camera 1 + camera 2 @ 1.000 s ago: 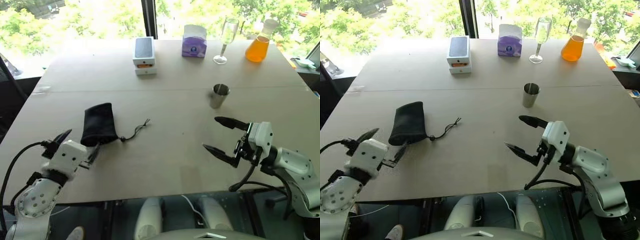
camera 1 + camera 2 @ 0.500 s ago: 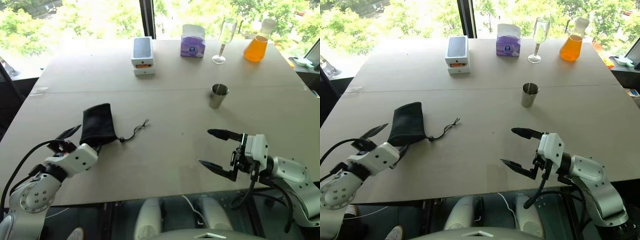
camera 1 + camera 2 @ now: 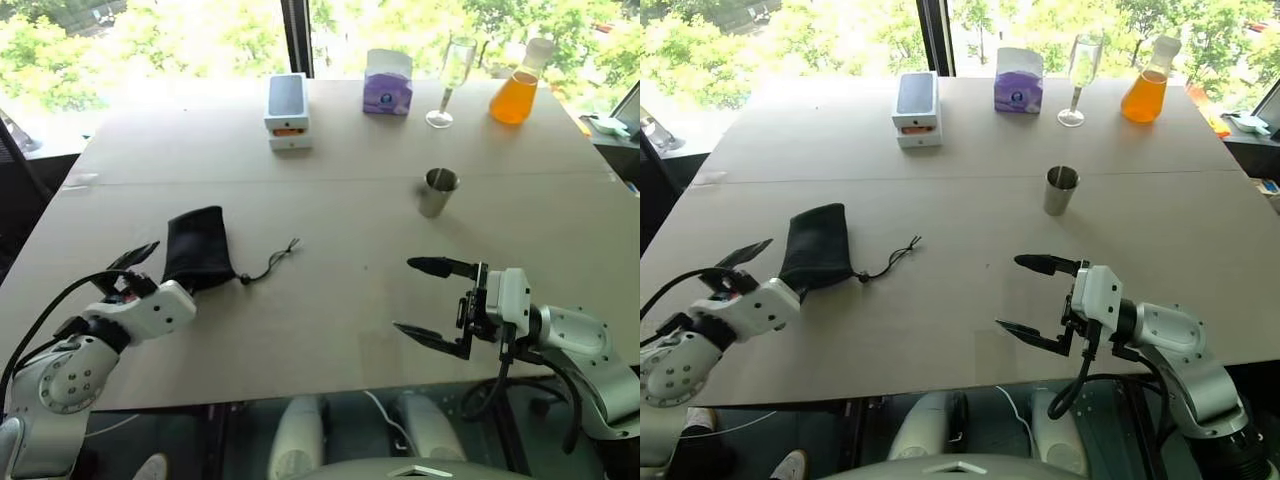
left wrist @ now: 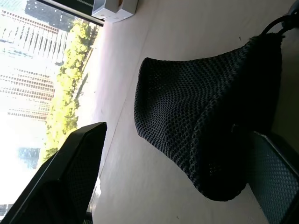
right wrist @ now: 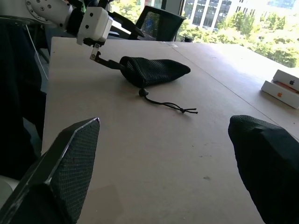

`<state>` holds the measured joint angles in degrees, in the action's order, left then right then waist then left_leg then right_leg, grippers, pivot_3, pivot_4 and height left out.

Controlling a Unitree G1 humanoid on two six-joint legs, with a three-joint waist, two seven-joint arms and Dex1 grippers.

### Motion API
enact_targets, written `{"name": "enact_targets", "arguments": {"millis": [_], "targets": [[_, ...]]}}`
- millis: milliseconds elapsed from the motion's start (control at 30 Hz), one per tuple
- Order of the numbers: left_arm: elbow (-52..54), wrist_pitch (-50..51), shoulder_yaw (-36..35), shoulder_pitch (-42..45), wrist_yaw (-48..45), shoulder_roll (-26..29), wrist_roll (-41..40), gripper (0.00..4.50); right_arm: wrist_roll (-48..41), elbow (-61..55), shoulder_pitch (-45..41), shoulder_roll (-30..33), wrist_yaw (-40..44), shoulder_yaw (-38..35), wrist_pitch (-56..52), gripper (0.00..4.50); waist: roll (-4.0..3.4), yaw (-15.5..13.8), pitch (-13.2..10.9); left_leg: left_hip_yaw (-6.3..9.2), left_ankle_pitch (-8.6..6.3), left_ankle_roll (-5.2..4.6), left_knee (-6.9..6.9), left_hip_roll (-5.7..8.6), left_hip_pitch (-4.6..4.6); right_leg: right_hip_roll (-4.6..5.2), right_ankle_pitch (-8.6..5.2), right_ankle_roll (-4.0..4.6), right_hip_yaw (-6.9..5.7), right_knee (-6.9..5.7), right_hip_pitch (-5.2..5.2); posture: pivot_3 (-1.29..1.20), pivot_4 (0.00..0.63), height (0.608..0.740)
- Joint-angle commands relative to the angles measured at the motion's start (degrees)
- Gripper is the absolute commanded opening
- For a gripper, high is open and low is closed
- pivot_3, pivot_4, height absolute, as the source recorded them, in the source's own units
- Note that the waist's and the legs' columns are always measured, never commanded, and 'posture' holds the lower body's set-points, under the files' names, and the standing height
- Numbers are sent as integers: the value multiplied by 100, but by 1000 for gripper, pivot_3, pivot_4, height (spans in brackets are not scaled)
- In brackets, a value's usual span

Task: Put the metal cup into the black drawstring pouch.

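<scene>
Both grippers gape empty: left gripper [image 3: 765, 268] straddles the black drawstring pouch [image 3: 817, 247] near the table's [image 3: 940, 200] left edge; right gripper [image 3: 1025, 296] mid-front; metal cup [image 3: 1060, 190] stands toward the right

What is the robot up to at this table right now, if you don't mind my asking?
It is getting ready to bag a cup, and nothing is held yet. The left gripper is open at the near end of the black drawstring pouch, which lies flat on the table. The right gripper hangs open, pointing left. The metal cup stands untouched farther back.
</scene>
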<state>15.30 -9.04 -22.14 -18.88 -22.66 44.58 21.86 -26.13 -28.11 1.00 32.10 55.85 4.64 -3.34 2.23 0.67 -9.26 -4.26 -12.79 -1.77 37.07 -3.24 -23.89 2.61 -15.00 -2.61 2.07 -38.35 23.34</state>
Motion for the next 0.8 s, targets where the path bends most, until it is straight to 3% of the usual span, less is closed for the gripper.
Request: {"name": "enact_targets", "arguments": {"millis": [33,333,433,600,667,700,800], "targets": [[273,265,-8,187,-22,54,163,4500,19,-79,64,-13,-11,-52,190,4447,0,0,0,0,0,0,0,0,0,-4,0,-1,0,0,0,0,150,740],[344,710,316,596,-473,208,285,4500,164,-61,137,-97,-126,-29,321,4447,1,-1,0,1,0,0,1,0,0,-13,4,-7,0,-2,0,0,150,740],[406,873,408,709,-745,292,219,3729,200,-65,193,-116,-153,-10,363,4500,0,-1,0,1,0,0,0,0,0,-14,4,-7,0,-2,0,0,150,740],[632,1569,633,1038,-1358,309,-48,1165,232,-69,219,-154,-182,23,351,4500,0,-1,0,0,0,0,2,1,0,-15,4,-8,0,-2,0,0,150,740],[859,2443,689,1300,-1729,175,-390,242,235,-46,203,-149,-178,8,332,4500,0,-2,0,1,0,0,2,1,0,-17,4,-8,0,-4,0,0,150,740],[955,2799,712,1408,-1862,131,-531,37,237,-38,195,-146,-179,3,323,4500,0,-5,0,1,0,0,3,1,0,-18,4,-9,0,-6,0,0,150,740],[1333,4510,793,1929,-2265,-111,-1181,37,231,6,160,-131,-170,-24,309,4500,1,-4,0,4,0,0,11,3,-1,-24,5,-11,-1,-14,0,0,150,740]]}}
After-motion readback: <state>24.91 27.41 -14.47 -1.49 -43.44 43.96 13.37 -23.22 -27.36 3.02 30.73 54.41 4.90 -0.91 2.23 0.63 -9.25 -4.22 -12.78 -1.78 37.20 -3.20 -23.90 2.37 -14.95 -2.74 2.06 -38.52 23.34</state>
